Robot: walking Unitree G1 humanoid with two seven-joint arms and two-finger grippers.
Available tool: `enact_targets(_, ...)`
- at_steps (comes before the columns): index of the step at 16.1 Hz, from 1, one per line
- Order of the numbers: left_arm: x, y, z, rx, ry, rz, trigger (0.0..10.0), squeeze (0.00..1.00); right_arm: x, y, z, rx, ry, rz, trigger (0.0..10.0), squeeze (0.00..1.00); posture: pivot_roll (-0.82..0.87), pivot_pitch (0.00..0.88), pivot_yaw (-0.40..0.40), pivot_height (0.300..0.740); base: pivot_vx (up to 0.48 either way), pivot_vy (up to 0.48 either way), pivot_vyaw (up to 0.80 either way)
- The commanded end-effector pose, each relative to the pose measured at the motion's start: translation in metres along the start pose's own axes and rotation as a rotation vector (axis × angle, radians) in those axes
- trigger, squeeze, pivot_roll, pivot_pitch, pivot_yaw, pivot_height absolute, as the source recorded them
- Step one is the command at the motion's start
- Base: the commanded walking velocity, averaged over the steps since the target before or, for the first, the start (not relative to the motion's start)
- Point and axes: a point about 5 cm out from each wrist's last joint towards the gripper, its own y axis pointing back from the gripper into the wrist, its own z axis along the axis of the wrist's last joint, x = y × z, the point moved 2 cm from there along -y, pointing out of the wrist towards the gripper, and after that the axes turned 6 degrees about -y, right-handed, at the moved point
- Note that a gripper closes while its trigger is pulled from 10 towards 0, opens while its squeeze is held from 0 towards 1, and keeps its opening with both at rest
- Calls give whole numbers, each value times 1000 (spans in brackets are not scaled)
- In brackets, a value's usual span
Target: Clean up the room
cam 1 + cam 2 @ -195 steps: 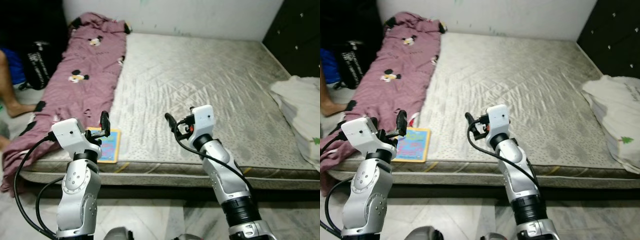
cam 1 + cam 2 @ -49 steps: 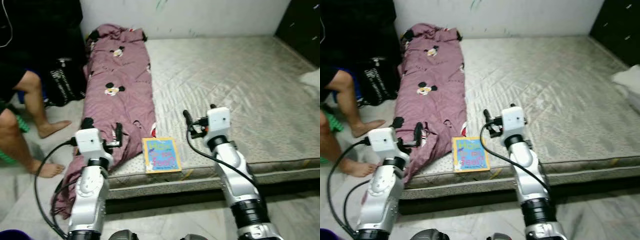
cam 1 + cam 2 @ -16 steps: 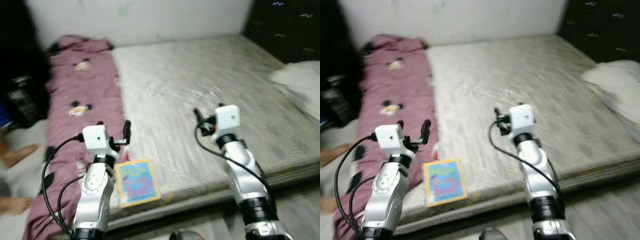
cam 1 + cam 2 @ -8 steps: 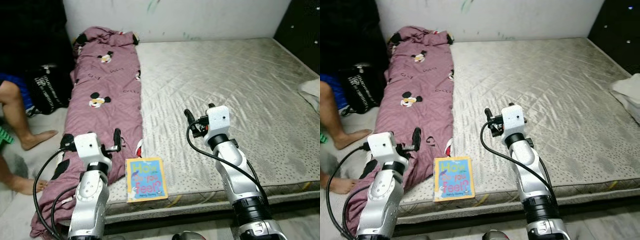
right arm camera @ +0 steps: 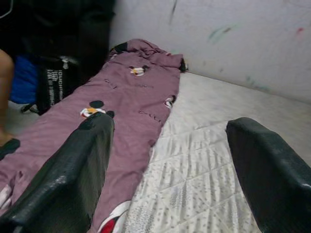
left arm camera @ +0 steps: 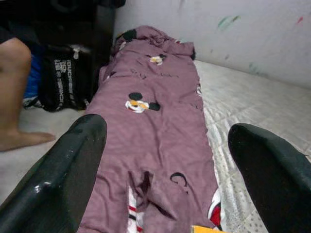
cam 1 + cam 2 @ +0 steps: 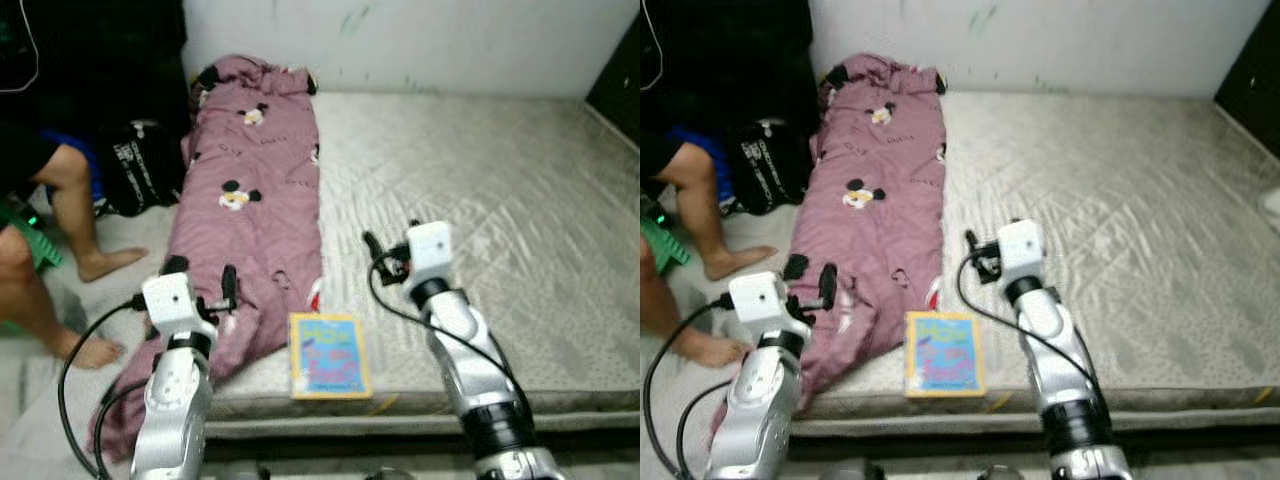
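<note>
Grey quilted mattress (image 7: 480, 200) fills the left eye view and serves as the landmark. Along its left side lies a long maroon blanket printed with cartoon mice (image 7: 255, 220), its lower end spilling over the mattress edge toward the floor. Just beside that lower end, at the mattress's front edge, lies a flat yellow-bordered picture book with a blue cover (image 7: 328, 355). The left gripper (image 7: 226, 286) hovers above the blanket's drooping end; the right gripper (image 7: 372, 247) hovers over the mattress, behind and to the right of the book. Off the mattress's left side a person's bare legs (image 7: 70, 215) and a black bag with white lettering (image 7: 140, 180) sit on the floor.

The right eye view gives the same layout, with the book (image 7: 944, 353) between the two arms.

From the left wrist view, the two black fingers (image 6: 63, 170) stand wide apart and empty, looking along the blanket (image 6: 155, 126) toward the wall at the mattress's head.

The right wrist view likewise has its fingers (image 5: 77, 170) spread and empty, over the seam where blanket meets mattress.

The book looks like the likely first pick. Being thin and flat, it would best be approached from the edge overhanging or nearest the mattress front, one finger sliding under the cover rather than pinching down from above, keeping clear of the blanket fold.
</note>
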Motion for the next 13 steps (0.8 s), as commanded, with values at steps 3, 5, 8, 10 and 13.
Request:
enact_targets(3,-4,-1,6,-15,-9,-4,10000,0,-11,4,3,0,10,-27,10000,0,-29,0,-5,740,0,0,0)
enact_targets(5,0,0,5,-6,-6,13,10000,0,-10,5,2,5,10,-26,10000,0,-27,0,-7,740,0,0,0)
enact_targets(8,4,1,3,9,7,33,10000,0,-9,5,3,7,8,-22,10000,0,-23,0,-12,740,0,0,0)
enact_targets(10,8,3,5,9,8,52,10000,0,-9,9,4,4,3,-24,10000,0,-19,0,-18,740,0,0,0)
enact_targets(13,20,8,10,10,5,94,10000,0,-8,19,1,22,-2,-19,10000,0,-9,37,-24,740,0,0,0)
